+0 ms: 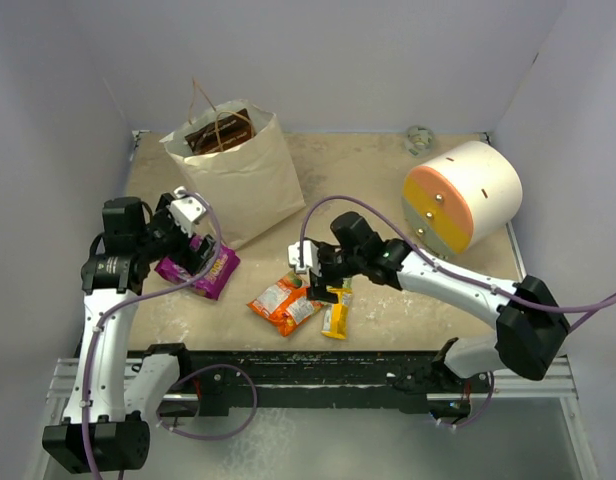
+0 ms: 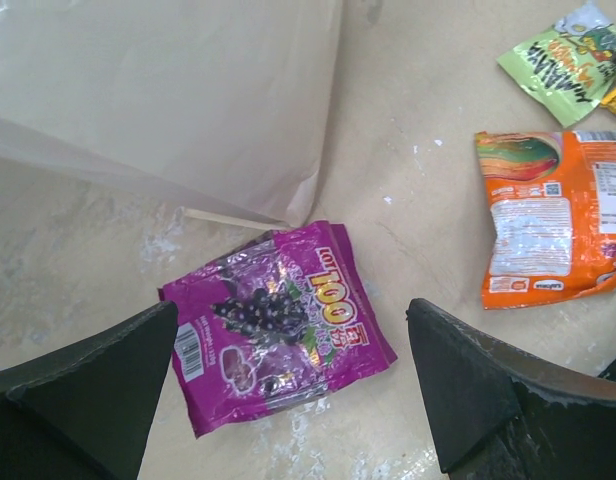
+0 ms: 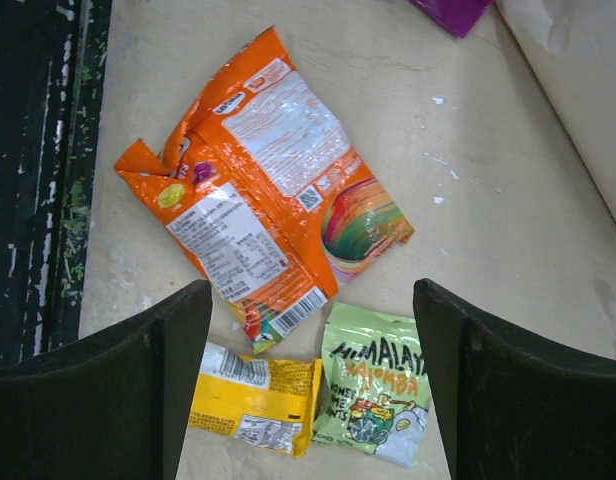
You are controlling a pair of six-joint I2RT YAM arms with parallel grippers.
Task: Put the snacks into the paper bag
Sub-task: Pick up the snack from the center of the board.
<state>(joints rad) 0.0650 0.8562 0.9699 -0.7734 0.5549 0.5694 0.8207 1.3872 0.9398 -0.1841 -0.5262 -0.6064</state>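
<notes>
Foil looked light, crinkly and slippery; the purple packet (image 2: 273, 325) lay flat on the tabletop (image 2: 408, 220) beside the paper bag (image 1: 243, 180), beneath the spread left pincer (image 2: 293, 310), probably best pinched across its middle.

The left arm (image 1: 93, 340) and right arm (image 1: 443, 280) have white shells and black joints. A purple cable (image 1: 348, 198) runs along each; the fingers (image 2: 88, 385) are matte black wedges
</notes>
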